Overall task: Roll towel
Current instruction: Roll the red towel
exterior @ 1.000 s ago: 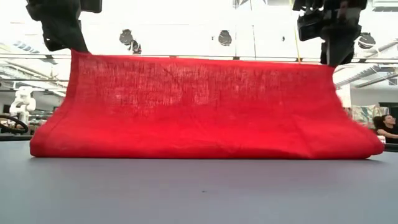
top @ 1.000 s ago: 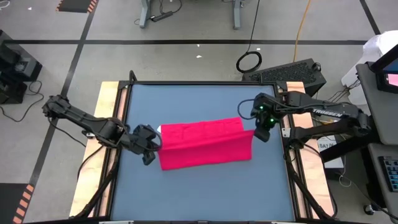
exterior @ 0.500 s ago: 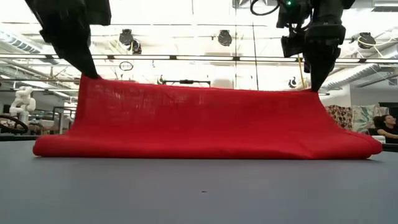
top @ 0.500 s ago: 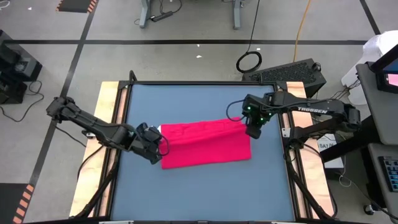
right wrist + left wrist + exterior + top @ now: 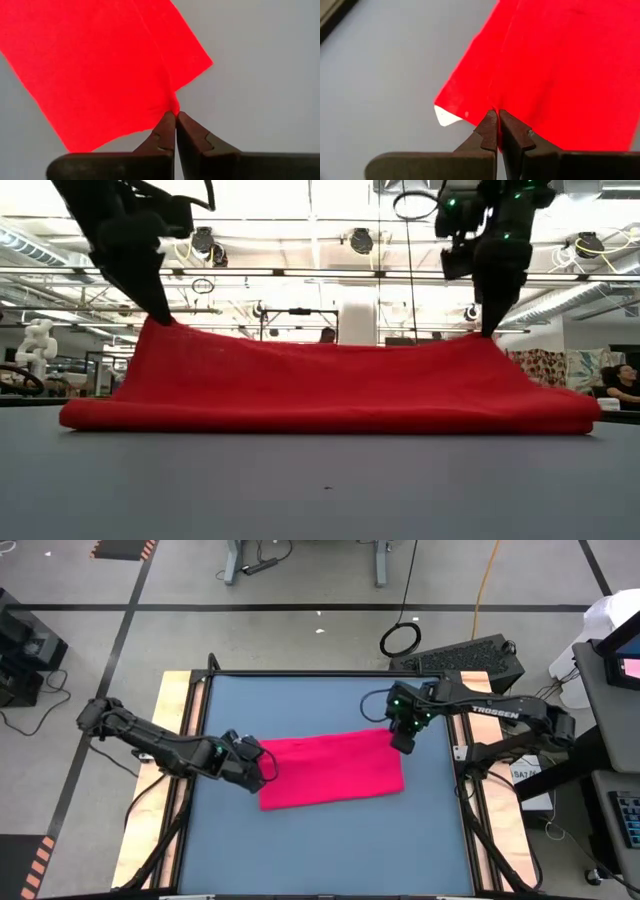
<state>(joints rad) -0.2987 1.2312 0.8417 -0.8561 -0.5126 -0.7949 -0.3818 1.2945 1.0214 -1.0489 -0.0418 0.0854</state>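
the towel lies folded mid-tabletop, its long axis running side to side between the arms, the far edge lifted at both ends. the left gripper pinches the far left corner, jaws closed on cloth — a white tag peeks just beside them. the right gripper pinches the far right corner likewise. beyond the blue surface, a bright workshop hall with ceiling lights.

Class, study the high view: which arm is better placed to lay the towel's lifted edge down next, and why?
Neither clearly: the left tool and right tool each pinch one corner of the towel, so both should probably lower together.
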